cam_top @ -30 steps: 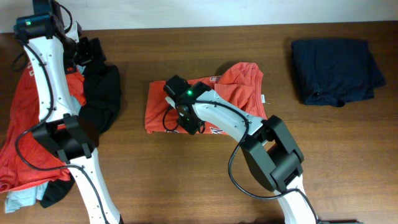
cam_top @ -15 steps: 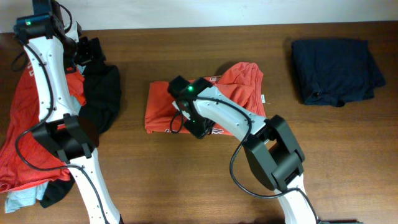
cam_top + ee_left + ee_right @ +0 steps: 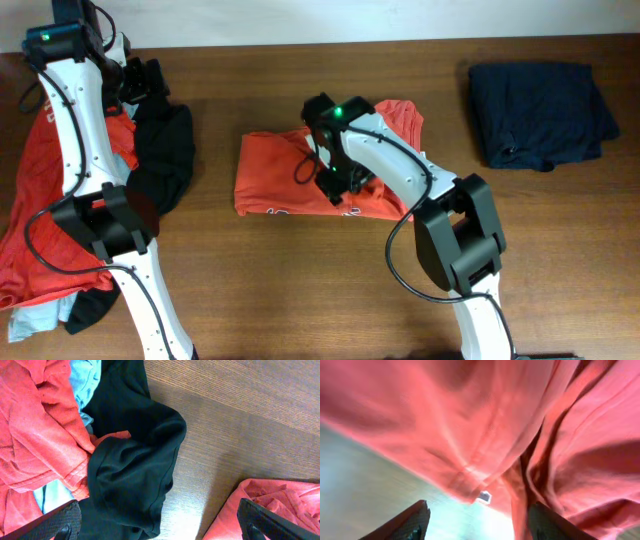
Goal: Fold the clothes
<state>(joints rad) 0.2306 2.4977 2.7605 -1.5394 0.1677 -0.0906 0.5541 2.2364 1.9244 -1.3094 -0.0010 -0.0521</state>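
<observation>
Overhead: orange-red T-shirt [image 3: 270,170] lengthwise left-right across table [image 3: 300,280], bunched end rightward

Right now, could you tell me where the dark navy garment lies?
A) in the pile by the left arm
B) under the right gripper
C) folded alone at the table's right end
C: the dark navy garment sits folded by itself at the far right.
</observation>
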